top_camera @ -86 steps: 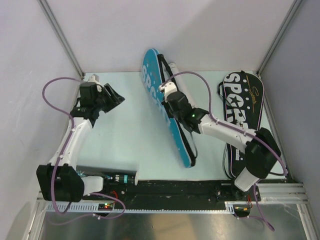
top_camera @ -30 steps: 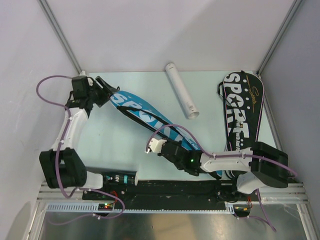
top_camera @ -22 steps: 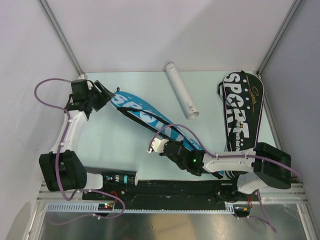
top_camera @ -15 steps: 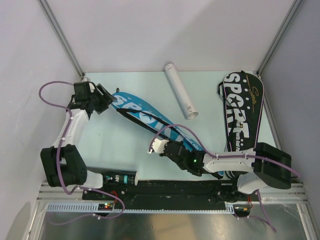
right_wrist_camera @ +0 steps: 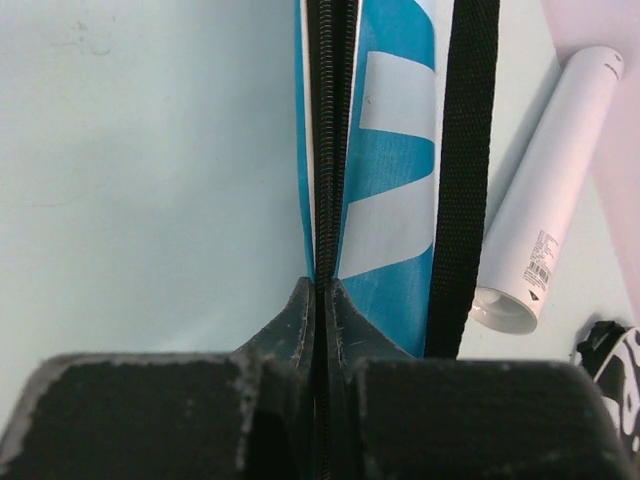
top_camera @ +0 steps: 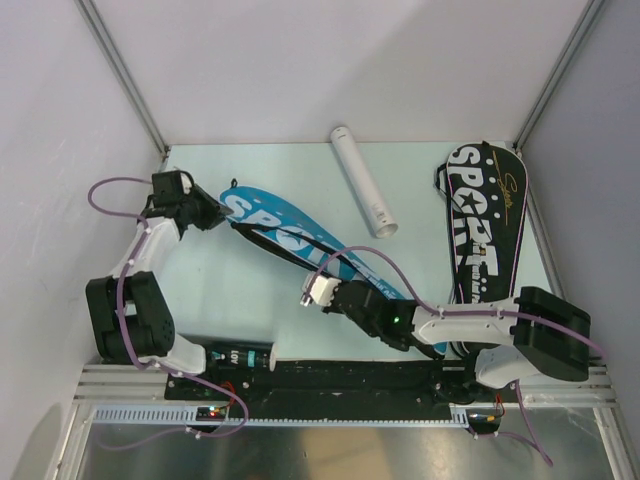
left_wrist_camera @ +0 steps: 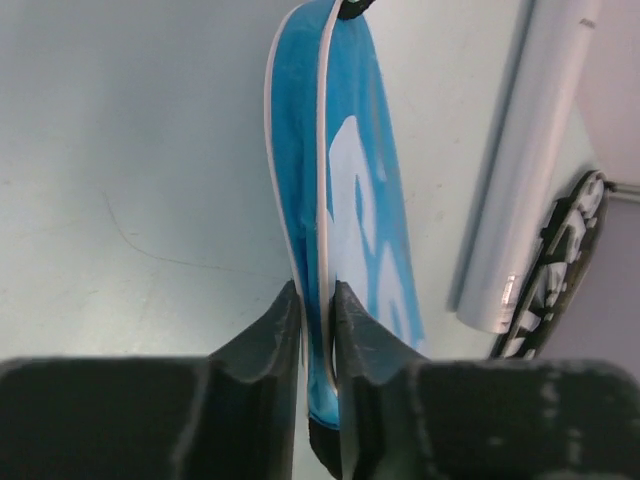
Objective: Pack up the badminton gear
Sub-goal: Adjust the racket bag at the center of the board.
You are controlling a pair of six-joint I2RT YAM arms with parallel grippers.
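Wrist views: left end effector (left_wrist_camera: pixel 316 297) pinches the head rim of the blue cover (left_wrist_camera: pixel 350 200); right end effector (right_wrist_camera: pixel 320 292) is pressed together on its zipper line.
Cover is held up over the counter (top_camera: pixel 250 290) from 10 to 5 o'clock; white tube (top_camera: pixel 365 195) at 12 is unpacked, black cover (top_camera: pixel 482 230) at 3. Judged partway done.

Table (top_camera: pixel 225 285) bears tube (top_camera: pixel 364 181), black cover (top_camera: pixel 484 225) (blue cover (top_camera: pixel 290 232) perhaps partly).

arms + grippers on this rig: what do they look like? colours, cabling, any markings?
Both match: white link shells between bulky black joint housings on the left arm and right arm. The left gripper and right gripper have dark matte fingers that taper to the tip. A purple cable loops along each arm. A green light shows on the right forearm. No readable markings.
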